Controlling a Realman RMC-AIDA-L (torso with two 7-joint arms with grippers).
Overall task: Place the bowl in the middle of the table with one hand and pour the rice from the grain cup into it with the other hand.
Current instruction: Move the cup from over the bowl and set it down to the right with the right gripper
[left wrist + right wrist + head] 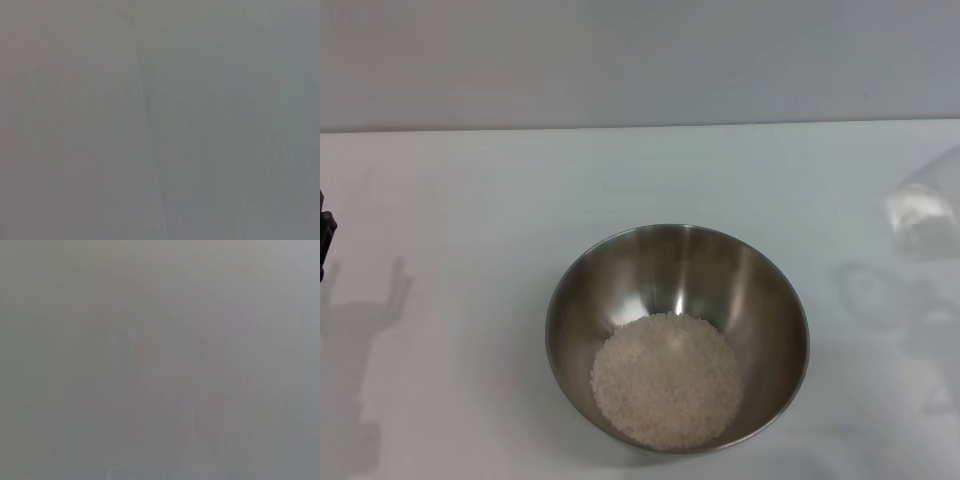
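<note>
White table (470, 200), rice-filled bowl (760, 300) centred.

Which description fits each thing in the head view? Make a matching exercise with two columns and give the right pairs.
Column one:
1. the bowl
2. the rice
3. the grain cup
4. the table

Column two:
a. a pale heap lying inside the steel vessel
b. see-through, at the right edge of the view
c. plain white, carrying the bowl
d. shiny metal, in the near middle of the view

Pairs: 1-d, 2-a, 3-b, 4-c
</note>
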